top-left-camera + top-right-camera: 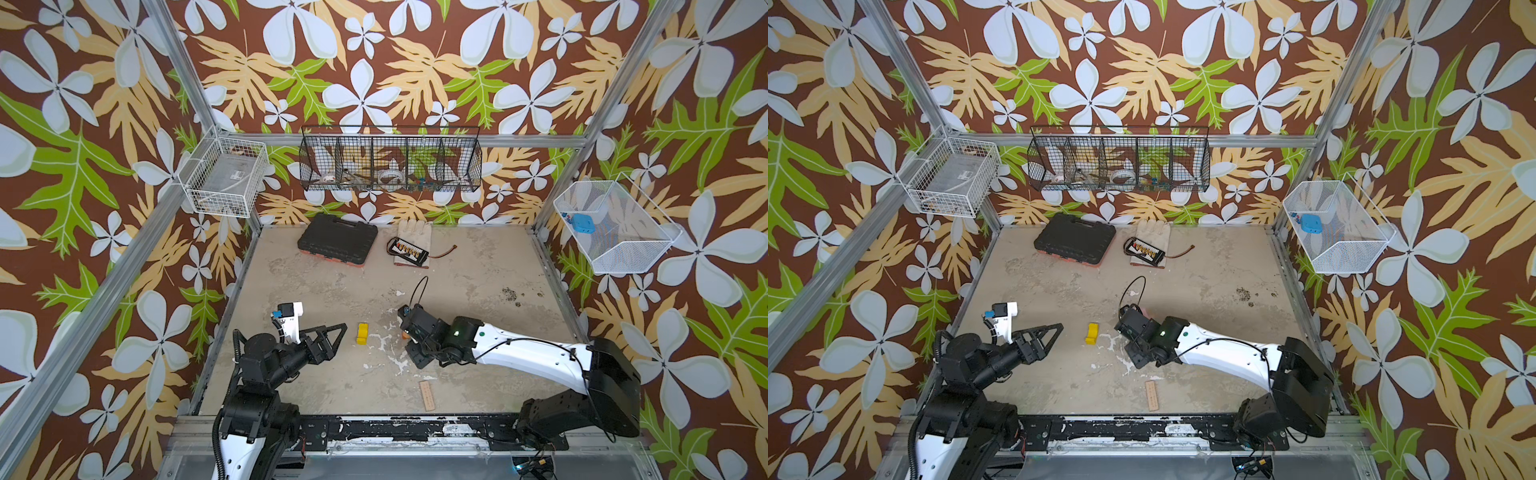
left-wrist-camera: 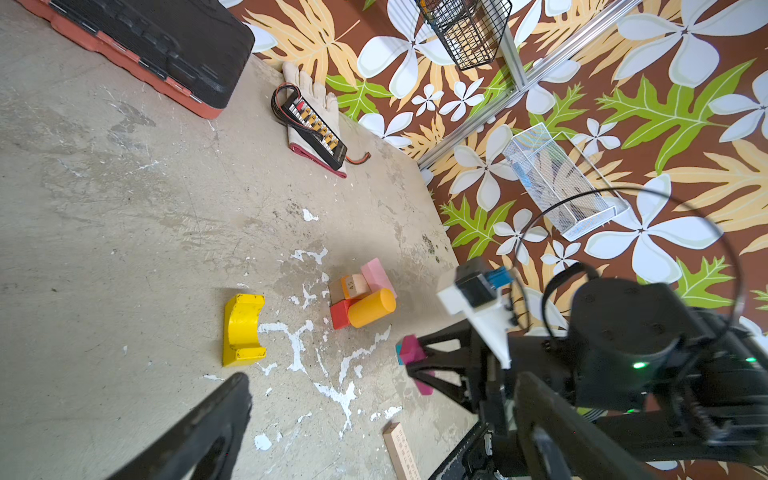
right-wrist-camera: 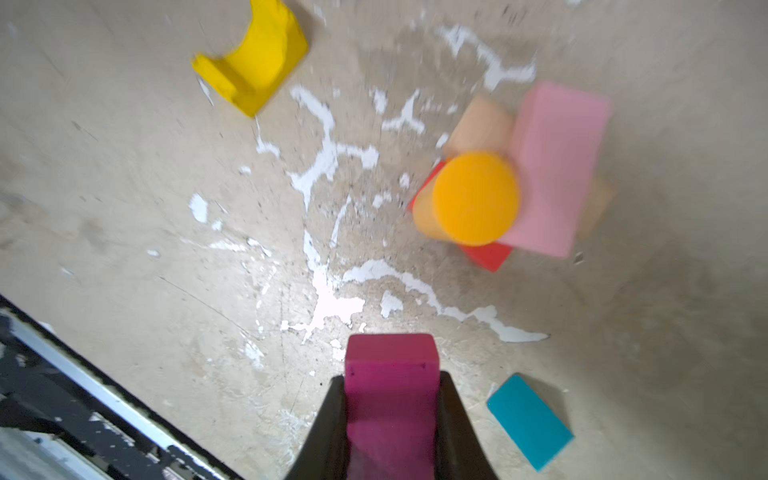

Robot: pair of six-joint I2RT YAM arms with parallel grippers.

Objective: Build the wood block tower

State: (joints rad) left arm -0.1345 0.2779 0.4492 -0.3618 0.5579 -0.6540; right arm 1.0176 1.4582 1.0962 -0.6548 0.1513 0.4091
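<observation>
While the right pincer (image 3: pixel 391 376) clamps the magenta block (image 3: pixel 390 357) between both fingers, I read the left pincer (image 1: pixel 339 337) as spread wide and empty, just left of the yellow arch (image 1: pixel 362 333) in both top views. The magenta block is right of the arch, near but apart. Count: one arch, one magenta block, one teal block (image 3: pixel 530 422) flat on the floor, farther from the arch than the magenta. Also right of the arch is a low cluster: one orange cylinder (image 3: pixel 476 197) upright on one red block (image 3: pixel 486 255), and one pink bar (image 3: pixel 555 166) over plain wood (image 3: pixel 480 124), one piece or two I can't tell. One loose wood bar (image 1: pixel 427 395) lies right of the arch, nearer the front rail.
</observation>
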